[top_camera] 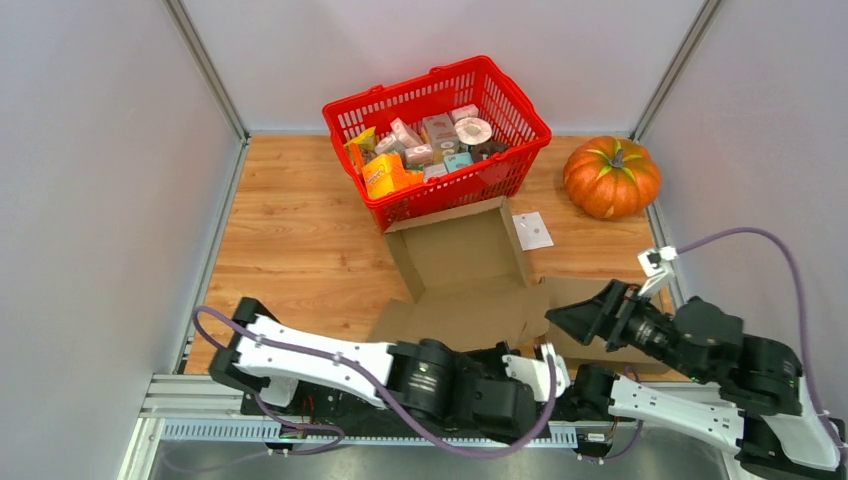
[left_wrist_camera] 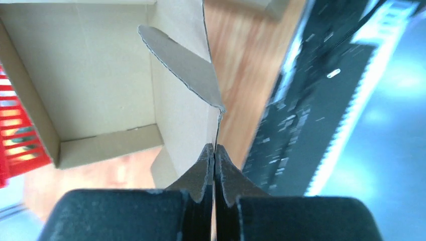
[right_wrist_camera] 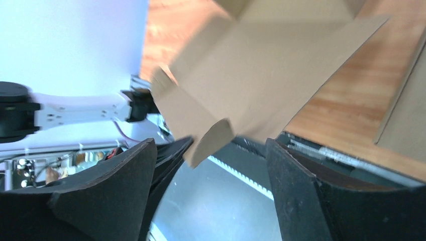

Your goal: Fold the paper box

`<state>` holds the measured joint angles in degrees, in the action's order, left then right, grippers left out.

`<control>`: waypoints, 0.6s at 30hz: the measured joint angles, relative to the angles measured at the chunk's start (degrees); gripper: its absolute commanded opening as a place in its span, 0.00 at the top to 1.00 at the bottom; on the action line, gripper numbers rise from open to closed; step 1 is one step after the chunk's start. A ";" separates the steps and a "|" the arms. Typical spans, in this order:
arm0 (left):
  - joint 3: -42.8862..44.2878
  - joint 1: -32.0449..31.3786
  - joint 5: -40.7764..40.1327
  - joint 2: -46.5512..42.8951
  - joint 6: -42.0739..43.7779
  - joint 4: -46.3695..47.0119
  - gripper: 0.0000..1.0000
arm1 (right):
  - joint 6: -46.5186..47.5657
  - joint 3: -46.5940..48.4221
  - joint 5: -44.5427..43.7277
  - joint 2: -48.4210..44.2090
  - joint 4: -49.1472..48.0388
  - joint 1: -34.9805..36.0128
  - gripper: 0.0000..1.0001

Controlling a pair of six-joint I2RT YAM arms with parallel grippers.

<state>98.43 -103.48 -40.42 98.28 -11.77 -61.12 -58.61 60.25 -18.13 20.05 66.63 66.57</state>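
The paper box (top_camera: 462, 262) is brown cardboard, lying open in the middle of the wooden table with its far walls raised and its near side held up off the table by my left gripper. My left gripper (top_camera: 547, 355) is at the box's near edge. In the left wrist view it (left_wrist_camera: 215, 150) is shut on the thin edge of a flap with a rounded tab (left_wrist_camera: 181, 65), and the tray of the box (left_wrist_camera: 95, 70) lies beyond. My right gripper (top_camera: 562, 318) is open just right of the flaps. In the right wrist view a blurred flap (right_wrist_camera: 261, 75) hangs in front of its open fingers (right_wrist_camera: 145, 160).
A red basket (top_camera: 400, 95) full of small packages stands behind the box, touching its far wall. An orange pumpkin (top_camera: 611, 176) sits at the back right. A white card (top_camera: 532, 230) lies right of the box. Grey walls enclose the table; a metal rail (top_camera: 200, 400) runs along the near edge.
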 measured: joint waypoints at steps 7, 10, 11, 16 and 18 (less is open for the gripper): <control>17.27 5.75 10.25 -7.93 -20.24 -7.04 1.00 | 14.51 8.85 -1.79 -0.76 -0.26 0.02 0.00; 16.63 10.93 11.91 -13.81 -29.64 -6.62 1.00 | 19.15 11.15 -0.66 -0.20 -0.42 0.00 0.00; 15.80 12.55 11.91 -15.96 -32.30 -5.99 1.00 | 20.76 12.02 -0.11 0.35 -0.66 0.00 0.00; 6.19 18.75 6.10 -30.38 -47.91 0.87 1.00 | 28.50 13.42 6.29 5.81 -3.93 0.00 0.00; 3.39 18.93 0.57 -34.75 -52.50 3.26 1.00 | 30.58 13.20 8.76 9.01 -5.46 0.02 0.00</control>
<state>101.82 -84.55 -39.86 63.53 -64.27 -57.87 -28.03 73.45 -9.37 29.06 61.17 66.59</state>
